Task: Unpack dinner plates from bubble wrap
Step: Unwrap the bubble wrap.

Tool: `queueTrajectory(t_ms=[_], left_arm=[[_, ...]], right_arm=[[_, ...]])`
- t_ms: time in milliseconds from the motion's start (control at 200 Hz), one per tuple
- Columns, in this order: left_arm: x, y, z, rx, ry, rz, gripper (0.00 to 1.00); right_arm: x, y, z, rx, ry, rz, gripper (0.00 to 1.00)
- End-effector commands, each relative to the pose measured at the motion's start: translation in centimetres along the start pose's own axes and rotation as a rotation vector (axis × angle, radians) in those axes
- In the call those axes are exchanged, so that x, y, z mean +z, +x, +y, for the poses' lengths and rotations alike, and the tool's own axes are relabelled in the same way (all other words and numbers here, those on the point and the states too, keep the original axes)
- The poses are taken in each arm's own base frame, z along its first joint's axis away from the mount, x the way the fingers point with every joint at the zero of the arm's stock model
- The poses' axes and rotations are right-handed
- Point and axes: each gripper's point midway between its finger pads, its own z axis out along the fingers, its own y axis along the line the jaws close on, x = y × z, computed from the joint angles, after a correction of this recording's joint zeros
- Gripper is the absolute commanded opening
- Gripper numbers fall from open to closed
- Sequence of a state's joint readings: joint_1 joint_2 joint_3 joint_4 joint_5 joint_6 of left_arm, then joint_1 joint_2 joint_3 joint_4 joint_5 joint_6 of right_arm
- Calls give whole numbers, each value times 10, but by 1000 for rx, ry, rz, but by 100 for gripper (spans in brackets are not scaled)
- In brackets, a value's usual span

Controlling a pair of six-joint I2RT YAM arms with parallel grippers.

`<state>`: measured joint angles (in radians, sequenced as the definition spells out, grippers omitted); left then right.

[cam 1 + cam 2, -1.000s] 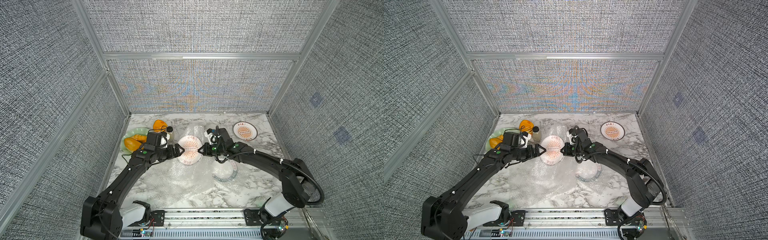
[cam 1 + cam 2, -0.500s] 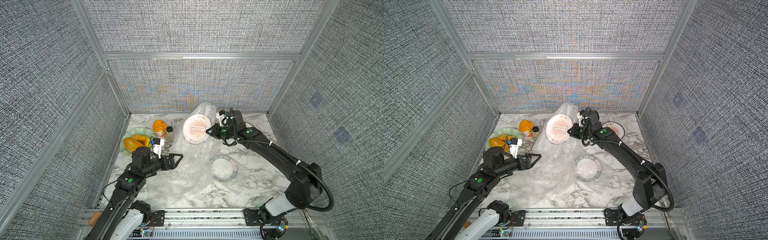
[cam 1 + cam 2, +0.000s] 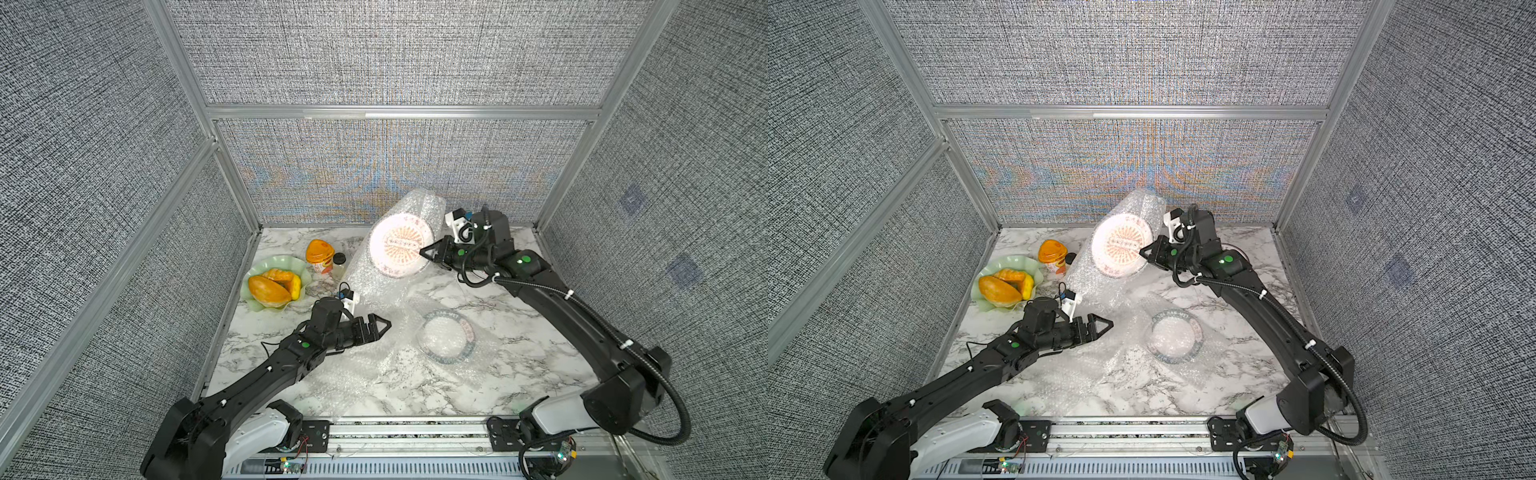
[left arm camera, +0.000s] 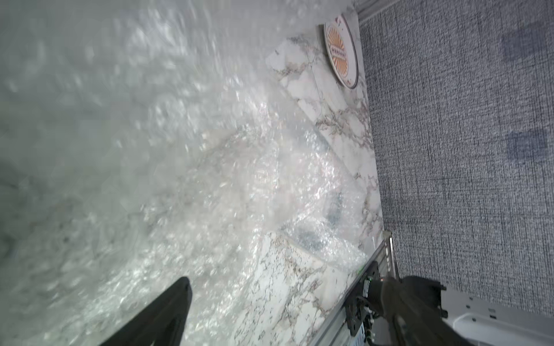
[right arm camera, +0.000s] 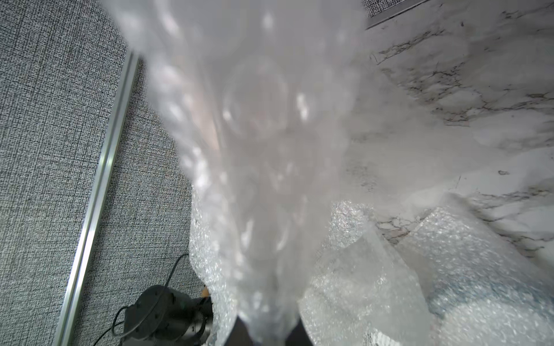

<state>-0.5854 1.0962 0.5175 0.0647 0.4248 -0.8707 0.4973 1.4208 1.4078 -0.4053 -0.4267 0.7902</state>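
Note:
My right gripper [image 3: 423, 252] [image 3: 1143, 251] is shut on the bubble wrap [image 3: 374, 286] [image 5: 263, 149] around a sunburst dinner plate [image 3: 400, 248] [image 3: 1121, 248]. It holds the plate tilted above the back of the table, and the wrap trails down to the marble. My left gripper [image 3: 382, 326] [image 3: 1103, 326] stands open and empty, just clear of the hanging wrap; one of its fingers [image 4: 168, 311] shows over the wrap [image 4: 150, 149]. A green-rimmed plate [image 3: 446, 341] [image 3: 1173, 340] lies under wrap at mid-table. A bare sunburst plate [image 4: 341, 51] lies flat by the wall.
A wavy pale green dish [image 3: 257, 272] with orange food sits at the left, next to an orange-lidded cup [image 3: 320, 254] and a small dark-capped bottle [image 3: 339, 266]. A loose sheet of wrap [image 3: 361, 374] lies across the front. Mesh walls stand on three sides; a rail [image 3: 395, 428] runs along the front.
The right gripper has lifted the wrapped sunburst plate from mid-table up toward the back wall. The left gripper has let go of the plate's edge and moved toward the front and a little to the right.

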Motion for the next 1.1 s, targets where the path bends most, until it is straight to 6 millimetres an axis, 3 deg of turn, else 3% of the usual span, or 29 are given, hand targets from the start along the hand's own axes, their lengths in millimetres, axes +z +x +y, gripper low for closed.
queueTrajectory(t_ms=[0, 265, 560, 755, 865, 960, 1095], left_arm=[[2, -39, -10, -6, 4, -160, 99], [2, -82, 16, -24, -151, -338, 99], [-7, -117, 9, 2, -150, -404, 100], [12, -130, 5, 67, -121, -347, 99], [34, -119, 6, 72, -100, -211, 99], [54, -90, 12, 89, -66, -49, 98], [57, -56, 20, 145, -81, 22, 98]], right_arm=[[-15, 8, 11, 27, -52, 0, 0], [-47, 35, 5, 40, -63, -9, 0], [-77, 50, -17, 28, 13, -23, 0], [-79, 60, -40, 48, 65, -22, 0], [-89, 57, -59, 82, 104, -62, 0], [-98, 42, -69, 88, 135, -115, 0], [-108, 8, -66, 73, 162, -211, 0]])
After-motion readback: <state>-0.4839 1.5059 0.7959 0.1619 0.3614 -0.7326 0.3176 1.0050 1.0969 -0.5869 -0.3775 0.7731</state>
